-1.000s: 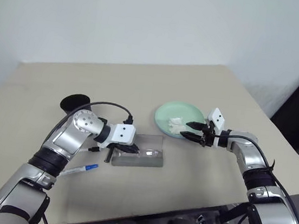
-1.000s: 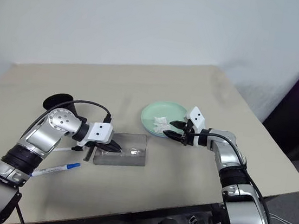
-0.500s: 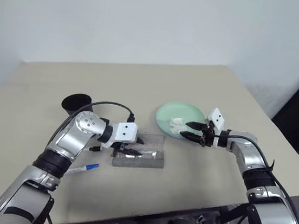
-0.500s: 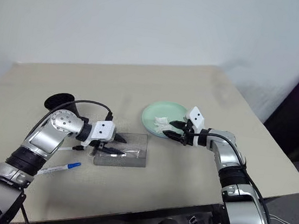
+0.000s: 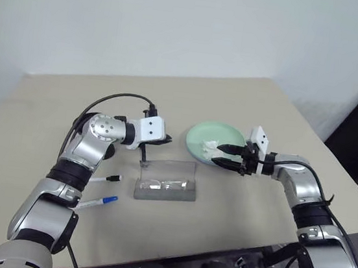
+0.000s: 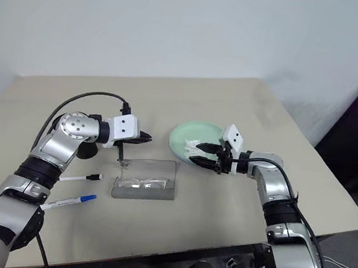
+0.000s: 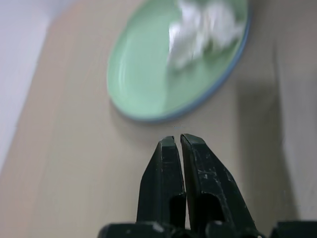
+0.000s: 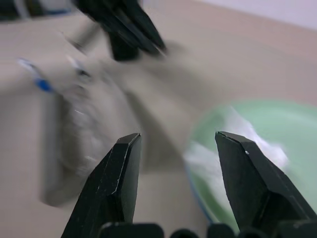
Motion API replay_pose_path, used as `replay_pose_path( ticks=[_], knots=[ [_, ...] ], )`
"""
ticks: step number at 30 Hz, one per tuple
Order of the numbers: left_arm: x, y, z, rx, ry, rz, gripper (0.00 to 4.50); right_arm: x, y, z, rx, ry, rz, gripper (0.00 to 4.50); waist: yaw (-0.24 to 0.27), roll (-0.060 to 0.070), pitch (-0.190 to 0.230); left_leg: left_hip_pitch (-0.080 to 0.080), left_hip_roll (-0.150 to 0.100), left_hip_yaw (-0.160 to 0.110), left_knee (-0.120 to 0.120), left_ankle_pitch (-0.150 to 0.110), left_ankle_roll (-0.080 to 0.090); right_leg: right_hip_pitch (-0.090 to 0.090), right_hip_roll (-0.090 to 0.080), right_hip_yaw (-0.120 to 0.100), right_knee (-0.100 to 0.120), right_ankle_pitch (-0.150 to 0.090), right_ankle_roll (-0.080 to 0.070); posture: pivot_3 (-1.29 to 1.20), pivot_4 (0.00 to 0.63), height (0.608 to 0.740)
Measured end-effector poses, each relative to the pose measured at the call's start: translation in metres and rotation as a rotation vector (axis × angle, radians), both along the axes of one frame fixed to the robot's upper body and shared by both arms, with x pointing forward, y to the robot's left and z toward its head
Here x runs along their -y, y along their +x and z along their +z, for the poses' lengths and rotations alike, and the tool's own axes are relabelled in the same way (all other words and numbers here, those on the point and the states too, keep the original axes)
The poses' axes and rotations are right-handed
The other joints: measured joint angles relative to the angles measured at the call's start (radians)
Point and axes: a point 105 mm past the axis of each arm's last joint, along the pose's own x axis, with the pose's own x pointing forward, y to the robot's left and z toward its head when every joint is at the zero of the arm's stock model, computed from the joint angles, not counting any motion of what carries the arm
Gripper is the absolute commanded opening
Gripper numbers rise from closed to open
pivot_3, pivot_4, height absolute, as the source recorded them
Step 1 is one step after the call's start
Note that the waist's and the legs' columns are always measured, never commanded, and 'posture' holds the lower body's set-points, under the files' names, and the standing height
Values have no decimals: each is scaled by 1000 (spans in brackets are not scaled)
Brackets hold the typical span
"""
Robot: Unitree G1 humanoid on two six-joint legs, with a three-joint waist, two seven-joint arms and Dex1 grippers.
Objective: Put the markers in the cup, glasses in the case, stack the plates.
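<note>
Hovering above the case (image 5: 166, 188), our left gripper (image 5: 167, 140) is pinched closed and empty; our right gripper (image 5: 219, 155) gapes over the green plate (image 5: 198, 139). Glasses (image 5: 165, 184) lie on the case near the tabletop's front edge, markers (image 5: 103, 178) beside.

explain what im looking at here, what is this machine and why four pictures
It's a two-armed robot at a table. Two pictures come from cameras in its head, two from its wrists. The left gripper is shut and holds nothing; the right gripper is open beside a green plate with a tissue on it. On the table lie glasses on a grey case and two markers.
</note>
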Motion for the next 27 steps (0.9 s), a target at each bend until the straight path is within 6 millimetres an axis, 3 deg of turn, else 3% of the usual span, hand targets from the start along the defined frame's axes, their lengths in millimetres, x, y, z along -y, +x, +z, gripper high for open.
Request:
replay_pose_path(
  ticks=[3, 9, 13, 17, 22, 27],
  knots=[
    [-6, -3, -20, -22, 99, -18, 49, -3, -7, 7, 6, 16, 35, 2582, 0, 0, 0, 0, 0, 0, 0, 0, 0, 0, 0, 0, 0, 0, 0, 0, 0, 740],
    [-4, -20, -32, -138, 93, -81, 49, -4, -7, 10, 3, 27, 27, 2582, 0, 0, 0, -1, 0, 0, 0, 0, 0, 0, 0, 0, 0, 0, 0, 0, 0, 740],
    [0, -39, -27, -250, 31, -136, 49, -3, -6, 9, 2, 26, 20, 2582, -2, 0, 0, -1, 0, 1, 0, 0, 0, -1, 0, 0, 0, 0, 0, 0, 0, 740],
    [-10, -56, -20, -318, 33, -154, 49, -3, -4, 9, 4, 25, 2, 2582, -1, 0, 0, -1, 1, 1, 0, 0, 0, -1, 0, 0, 0, 0, 0, 0, 0, 740],
    [-18, -86, -26, -426, 55, -196, 49, -3, -3, 7, 3, 27, -4, 2582, -1, 0, 0, 0, 1, 1, 1, 0, 0, -1, 0, 0, 0, 0, 0, 0, 0, 740],
    [-20, -97, -26, -424, 85, -209, 49, -6, -4, 4, 2, 29, 1, 2582, 0, 0, 0, 0, 1, 1, 1, 0, 0, 0, 0, 0, 0, 0, 0, 0, 0, 740]
  ],
)
